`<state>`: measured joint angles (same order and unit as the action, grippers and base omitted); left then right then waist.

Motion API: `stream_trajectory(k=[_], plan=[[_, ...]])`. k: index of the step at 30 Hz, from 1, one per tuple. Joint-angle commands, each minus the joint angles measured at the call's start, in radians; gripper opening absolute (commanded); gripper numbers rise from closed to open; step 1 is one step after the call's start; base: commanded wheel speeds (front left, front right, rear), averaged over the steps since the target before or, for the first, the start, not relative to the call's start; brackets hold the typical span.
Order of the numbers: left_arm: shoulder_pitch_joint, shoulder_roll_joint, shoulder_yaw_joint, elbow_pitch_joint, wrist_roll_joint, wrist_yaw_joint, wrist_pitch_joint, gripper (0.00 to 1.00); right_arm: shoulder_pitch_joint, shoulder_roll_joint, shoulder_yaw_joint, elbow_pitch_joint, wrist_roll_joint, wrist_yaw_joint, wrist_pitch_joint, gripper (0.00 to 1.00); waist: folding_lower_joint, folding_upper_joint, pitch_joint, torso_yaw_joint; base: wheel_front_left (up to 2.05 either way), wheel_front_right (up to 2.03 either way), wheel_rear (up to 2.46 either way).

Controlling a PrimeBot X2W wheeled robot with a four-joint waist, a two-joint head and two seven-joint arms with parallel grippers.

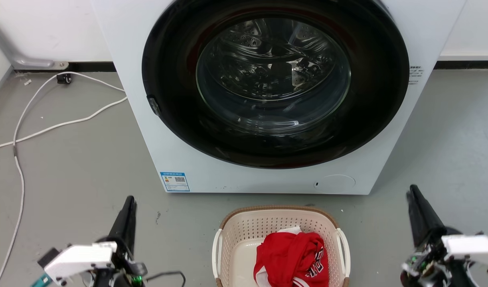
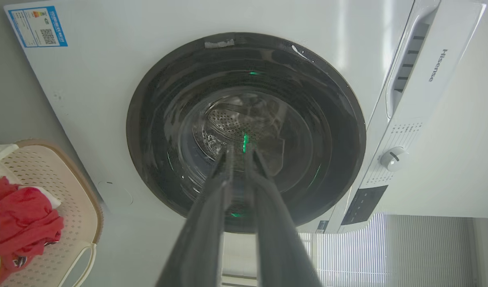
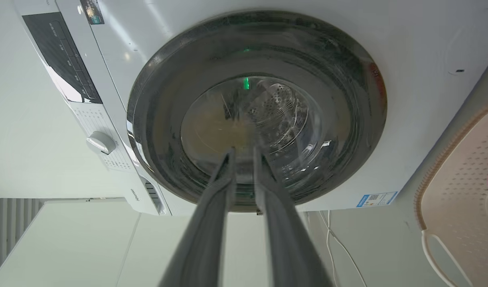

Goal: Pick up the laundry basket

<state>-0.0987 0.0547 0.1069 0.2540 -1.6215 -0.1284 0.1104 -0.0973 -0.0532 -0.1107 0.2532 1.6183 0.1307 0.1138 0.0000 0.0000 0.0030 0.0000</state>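
Grey floor point(image 1: 60, 179) runs up to the white washer point(image 1: 124, 48) with its dark round door. You have the laundry basket point(image 1: 244, 229) on the floor just in front of the washer, between your two arms, with a red garment point(image 1: 291, 255) lying inside. Your left gripper point(image 1: 129, 199) and right gripper point(image 1: 413, 190) sit well apart from it on either side. Each has its fingers drawn nearly together and holds nothing.

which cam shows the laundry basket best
The head view: the laundry basket sits centred, showing its brown rim, both white handles and the red garment inside, though its near end is cut off. The left wrist view catches one corner with one handle; the right wrist view catches an edge slice.
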Motion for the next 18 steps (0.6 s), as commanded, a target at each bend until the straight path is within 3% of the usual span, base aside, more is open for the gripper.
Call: stream_trajectory(k=[1,18], plan=[[0.014,-0.003,-0.002,0.013,0.000,0.001,-0.001,1.00,0.014,0.002,0.000,0.013,0.000,0.000,-0.001,1.00,0.0000,0.0000,0.000,0.000,0.00,0.00,0.00],[0.055,-0.005,-0.014,-0.017,0.059,0.000,-0.077,1.00,0.062,0.002,-0.013,-0.037,-0.089,0.000,-0.077,1.00,0.0000,0.0000,-0.001,-0.001,0.00,0.00,0.00]])
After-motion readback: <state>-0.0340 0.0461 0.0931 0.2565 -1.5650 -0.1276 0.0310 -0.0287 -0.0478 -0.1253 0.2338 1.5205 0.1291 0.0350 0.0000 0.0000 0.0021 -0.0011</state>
